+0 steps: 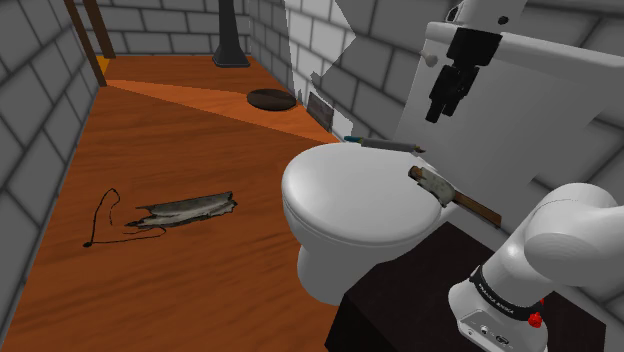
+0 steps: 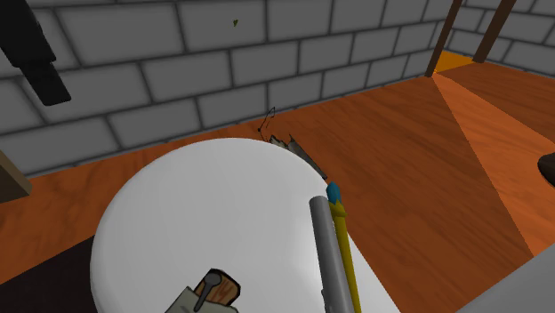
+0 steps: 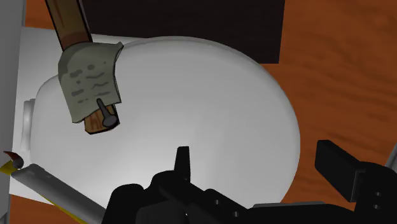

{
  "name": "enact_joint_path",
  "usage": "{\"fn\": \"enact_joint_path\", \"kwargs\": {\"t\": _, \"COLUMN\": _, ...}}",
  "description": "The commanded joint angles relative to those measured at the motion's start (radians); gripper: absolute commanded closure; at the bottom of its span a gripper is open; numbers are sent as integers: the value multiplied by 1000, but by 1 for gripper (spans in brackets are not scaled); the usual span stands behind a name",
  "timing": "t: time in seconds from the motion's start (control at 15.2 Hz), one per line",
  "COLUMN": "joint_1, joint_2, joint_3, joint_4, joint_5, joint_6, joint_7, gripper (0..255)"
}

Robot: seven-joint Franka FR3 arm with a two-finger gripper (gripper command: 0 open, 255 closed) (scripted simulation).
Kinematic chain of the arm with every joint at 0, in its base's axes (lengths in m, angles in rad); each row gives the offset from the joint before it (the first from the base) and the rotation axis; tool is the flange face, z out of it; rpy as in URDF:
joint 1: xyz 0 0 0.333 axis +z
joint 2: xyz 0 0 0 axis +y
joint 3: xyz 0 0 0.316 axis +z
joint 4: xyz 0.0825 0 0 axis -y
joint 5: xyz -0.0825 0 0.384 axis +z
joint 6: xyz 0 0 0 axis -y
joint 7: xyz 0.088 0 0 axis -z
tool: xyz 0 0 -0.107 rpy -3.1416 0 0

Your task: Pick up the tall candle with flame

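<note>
In the shoulder view the black gripper [image 1: 440, 110] hangs in the air in front of the white tank [image 1: 520, 90], above the back of the closed white toilet lid [image 1: 350, 190] and touching nothing. The tall candle [image 1: 392, 146], drawn grey, lies on its side at the rear edge of the lid, close to the tank, below the gripper and a little towards this view's left. A wooden stick [image 1: 470, 203] with a pale cloth [image 1: 432, 184] wrapped round its end rests on the lid just beside the candle. A dark crumpled rag [image 1: 185, 210] with a thin cord [image 1: 100, 215] lies on the wooden floor [image 1: 180, 140], well apart from the toilet, and a dark round disc [image 1: 270, 98] sits near the brick wall [image 1: 30, 110]. The dark stand [image 1: 410, 310] fills the lower right. In the second exterior view the candle [image 2: 325, 258] lies along the lid [image 2: 196, 213] on this view's right side, with a yellow stick [image 2: 343, 253] with a blue tip touching it; the cloth-wrapped stick [image 2: 218, 292] with a nail [image 2: 208, 286] in it is near the bottom edge. In the wrist view the fingers [image 3: 182, 162] stand wide apart with nothing between them but the lid [image 3: 210, 95]; the gripper [image 3: 261, 167] grips nothing. The candle [image 3: 44, 183] lies beyond the left finger, clear of it, its dark reddish tip pointing away, and the cloth-wrapped stick [image 3: 92, 79] lies farther off on the lid.
</note>
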Motion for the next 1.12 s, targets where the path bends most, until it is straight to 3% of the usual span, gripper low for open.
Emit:
{"fn": "enact_joint_path", "kwargs": {"t": 0.0, "joint_1": 0, "joint_2": 0, "joint_3": 0, "joint_4": 0, "joint_5": 0, "joint_6": 0, "joint_7": 0, "gripper": 0}}
{"fn": "enact_joint_path", "kwargs": {"t": 0.53, "joint_1": -1, "joint_2": 53, "joint_3": -166, "joint_4": -122, "joint_5": -150, "joint_6": 185, "joint_7": -314, "gripper": 0}}
{"fn": "enact_joint_path", "kwargs": {"t": 1.06, "joint_1": 9, "joint_2": 234, "joint_3": -341, "joint_4": -136, "joint_5": -261, "joint_6": 411, "joint_7": -618, "gripper": 0}}
